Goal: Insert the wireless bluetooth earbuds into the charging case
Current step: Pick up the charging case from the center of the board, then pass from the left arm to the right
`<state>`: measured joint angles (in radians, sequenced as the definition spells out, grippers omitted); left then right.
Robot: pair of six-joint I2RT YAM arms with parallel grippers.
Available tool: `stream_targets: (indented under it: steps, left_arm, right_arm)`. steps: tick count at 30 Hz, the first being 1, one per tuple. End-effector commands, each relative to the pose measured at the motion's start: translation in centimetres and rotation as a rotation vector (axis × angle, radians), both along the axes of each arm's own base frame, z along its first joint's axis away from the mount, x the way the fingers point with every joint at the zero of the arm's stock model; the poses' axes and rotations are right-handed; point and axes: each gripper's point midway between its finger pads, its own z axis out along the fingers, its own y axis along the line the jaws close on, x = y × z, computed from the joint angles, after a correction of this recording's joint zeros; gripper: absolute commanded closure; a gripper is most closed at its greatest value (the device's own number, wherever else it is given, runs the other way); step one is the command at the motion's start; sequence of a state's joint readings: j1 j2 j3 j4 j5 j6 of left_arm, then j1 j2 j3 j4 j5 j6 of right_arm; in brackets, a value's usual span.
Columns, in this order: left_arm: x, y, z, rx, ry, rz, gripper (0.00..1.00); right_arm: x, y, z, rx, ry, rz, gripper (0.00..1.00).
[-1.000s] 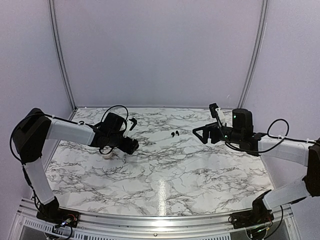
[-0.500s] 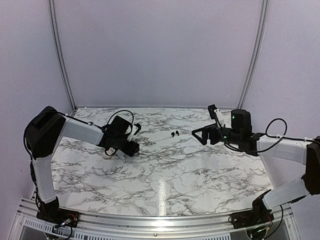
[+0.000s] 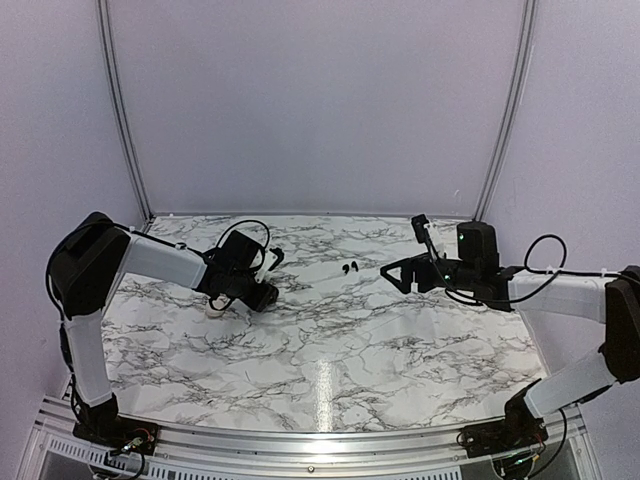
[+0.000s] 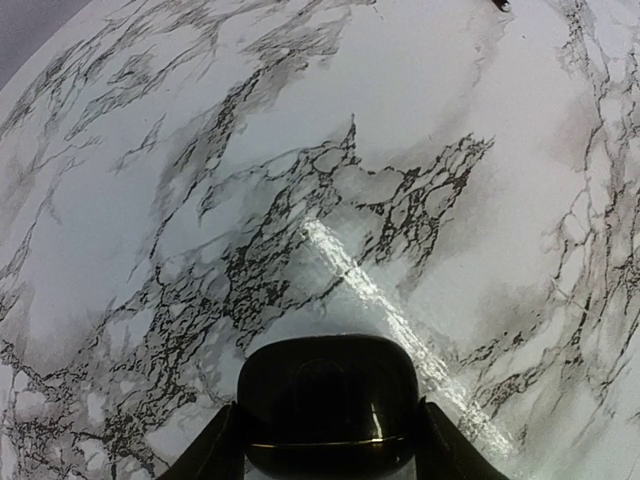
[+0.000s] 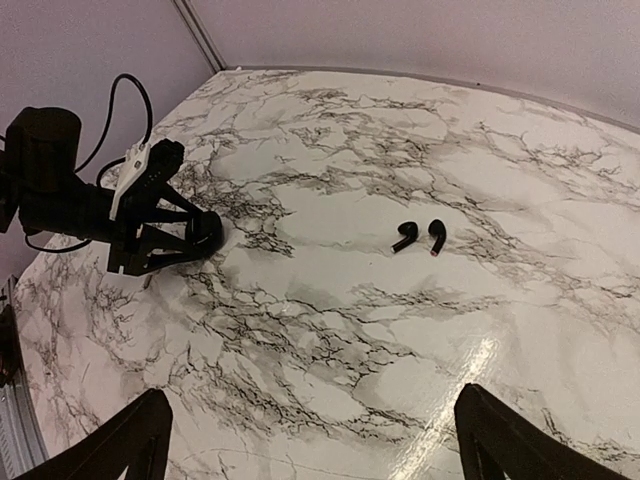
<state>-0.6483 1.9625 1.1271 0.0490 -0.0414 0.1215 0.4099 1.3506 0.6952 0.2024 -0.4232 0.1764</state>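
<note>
Left wrist: we're seeing pickup stage, left gripper point(image 4: 328, 410) straddling black lump point(image 4: 328, 385), grip unclear; earbuds point(image 5: 404, 237) beyond it needing delicate pinch.

Left arm elbow point(image 3: 85, 250): swung toward 3 o'clock.
Left tool point(image 3: 258, 290): lowered, drawn in against black rounded lump point(image 4: 327, 410).
Right tool point(image 3: 400, 246): barely moved, still short of wireless bluetooth earbuds point(image 3: 349, 268).

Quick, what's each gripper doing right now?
Left gripper: around a black rounded lump; whether it grips cannot be told.
Right gripper: open, holding nothing.
</note>
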Motion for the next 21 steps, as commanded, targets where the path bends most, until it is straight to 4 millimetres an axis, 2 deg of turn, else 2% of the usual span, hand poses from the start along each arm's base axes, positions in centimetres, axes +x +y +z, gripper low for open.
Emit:
stream_targets:
  steps: [1,7,9,13,16,21]
  left_arm:
    - [-1.1,-1.6,2.3,-0.032,-0.019,-0.07,0.54]
    - [-4.5,-5.0,3.3,-0.04,-0.043,-0.236,0.55]
    - [-6.1,-6.5,3.7,-0.052,-0.056,-0.305,0.55]
    - [-10.0,-9.6,5.9,-0.109,-0.125,-0.463,0.55]
    - [-13.2,-11.2,7.4,-0.128,-0.192,-0.581,0.56]
    - [-17.0,-12.8,9.5,-0.135,-0.276,-0.732,0.58]
  right_arm:
    - [0.2,0.7,1.0,0.064,0.0,0.02,0.02]
    - [-1.0,1.7,-0.9,0.12,0.1,0.079,0.02]
    - [-1.7,2.1,-1.9,0.146,0.151,0.103,0.02]
    - [-3.4,3.1,-3.2,0.191,0.256,0.175,0.07]
    - [-5.0,3.8,-3.7,0.221,0.326,0.231,0.11]
    - [-8.7,5.9,-4.1,0.243,0.419,0.367,0.16]
